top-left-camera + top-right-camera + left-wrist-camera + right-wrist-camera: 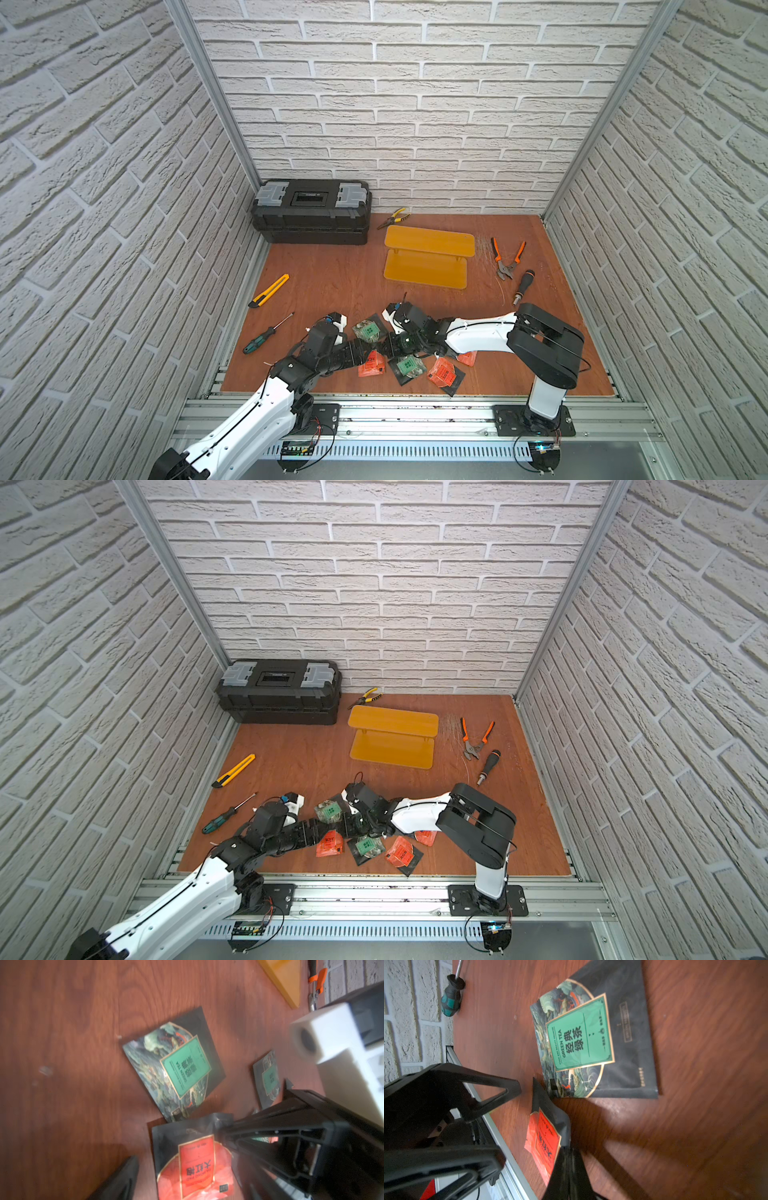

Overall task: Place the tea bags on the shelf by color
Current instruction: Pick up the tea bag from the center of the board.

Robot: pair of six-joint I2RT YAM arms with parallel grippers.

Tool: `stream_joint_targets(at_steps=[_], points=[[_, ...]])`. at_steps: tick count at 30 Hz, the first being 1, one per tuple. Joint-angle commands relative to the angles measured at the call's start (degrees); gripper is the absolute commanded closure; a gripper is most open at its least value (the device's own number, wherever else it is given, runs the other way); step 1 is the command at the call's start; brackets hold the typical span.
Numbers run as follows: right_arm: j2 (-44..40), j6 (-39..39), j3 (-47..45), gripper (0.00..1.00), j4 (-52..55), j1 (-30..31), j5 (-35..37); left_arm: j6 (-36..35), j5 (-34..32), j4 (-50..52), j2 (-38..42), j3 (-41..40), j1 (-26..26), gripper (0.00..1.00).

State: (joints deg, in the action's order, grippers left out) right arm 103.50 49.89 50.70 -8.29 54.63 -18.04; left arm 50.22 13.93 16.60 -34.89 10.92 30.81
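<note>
Several tea bags lie near the table's front edge: green-labelled ones [365, 330] [408, 366] and red ones [444, 375] [467, 357]. One red tea bag [546, 1138] [197, 1159] stands on edge, and my right gripper [566, 1151] [392, 347] is shut on its black border. My left gripper [187, 1161] [374, 353] is open, its fingers [508, 1088] spread on either side of that bag without touching it. A flat green tea bag [583, 1032] [182, 1068] lies just beyond. The yellow-orange shelf [428, 257] [392, 737] stands bare further back.
A black toolbox [311, 212] sits at the back left, yellow pliers [395, 218] beside it. Orange pliers [507, 257] and a black screwdriver [524, 284] lie right of the shelf. A yellow knife [270, 291] and a green screwdriver [266, 334] lie at the left.
</note>
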Motion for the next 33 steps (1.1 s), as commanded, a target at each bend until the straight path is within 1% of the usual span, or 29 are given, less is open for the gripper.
stream_joint_targets(at_steps=[1,6,13,21,26,33], points=[[-4.6,-0.98,-1.22,0.97,-2.38,-0.62,0.44,0.5,-4.26,2.85,3.77,1.61,-0.75,0.09],[-9.18,-1.28,-2.84,0.97,-2.12,-1.83,0.98,1.59,-3.82,2.76,8.58,1.09,-1.95,0.02],[-16.86,-0.53,-6.53,0.98,-2.75,-5.24,2.74,3.03,-0.86,-1.56,12.69,-0.56,-2.68,0.02],[-24.53,4.39,-10.68,0.97,-5.86,-7.65,6.88,5.75,1.78,-7.79,15.43,-1.57,-2.83,0.02],[-26.47,8.02,-12.6,0.97,-10.61,-8.35,8.69,8.7,3.63,-13.36,14.32,-2.19,-2.85,0.07],[-26.18,11.67,-13.08,0.97,-16.19,-8.97,8.12,11.62,5.9,-21.48,8.38,-2.48,-2.68,0.13]])
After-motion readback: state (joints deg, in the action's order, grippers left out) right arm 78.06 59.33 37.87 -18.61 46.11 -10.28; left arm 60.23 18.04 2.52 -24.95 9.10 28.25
